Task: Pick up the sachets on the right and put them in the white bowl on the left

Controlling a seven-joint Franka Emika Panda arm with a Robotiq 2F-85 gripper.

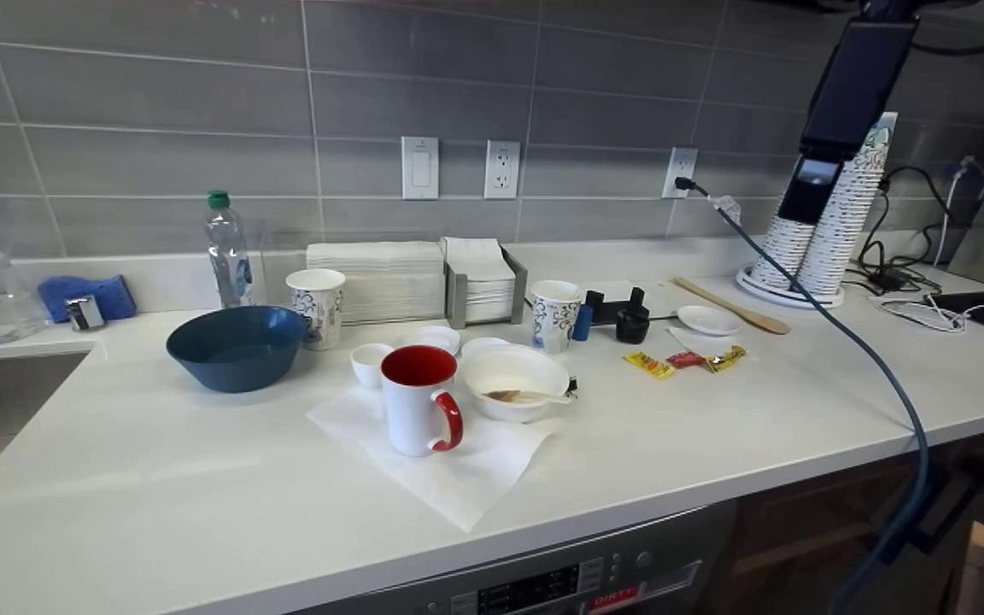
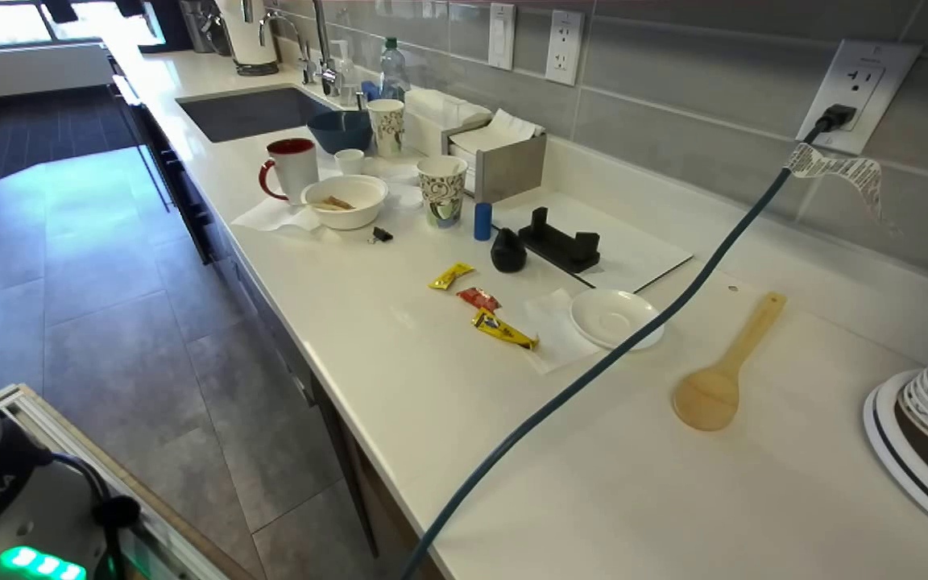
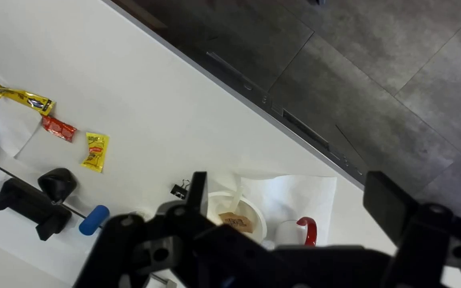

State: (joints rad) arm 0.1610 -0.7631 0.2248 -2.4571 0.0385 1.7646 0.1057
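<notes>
Three small sachets lie flat on the counter: a yellow sachet [image 1: 650,365] [image 2: 450,275] [image 3: 96,152], a red sachet [image 1: 686,360] [image 2: 479,299] [image 3: 59,128] and another yellow sachet [image 1: 725,359] [image 2: 504,329] [image 3: 24,98]. The white bowl [image 1: 513,412] [image 2: 361,211] [image 3: 261,218] stands beside the red-handled mug [image 1: 411,418] [image 2: 299,169] [image 3: 310,232]. It holds a pale utensil and a brown paper piece. My gripper [image 3: 286,192] is open and empty, high above the counter. In an exterior view its dark finger [image 1: 810,192] hangs at the upper right. The wrist view's left finger hides part of the bowl.
A blue bowl [image 1: 231,363], paper cups [image 1: 556,316] and a napkin holder [image 1: 485,295] stand farther back. A black stand [image 2: 558,242], white saucer [image 2: 613,316] and wooden spoon [image 2: 708,395] lie near the sachets. A blue cable [image 2: 561,403] crosses the counter.
</notes>
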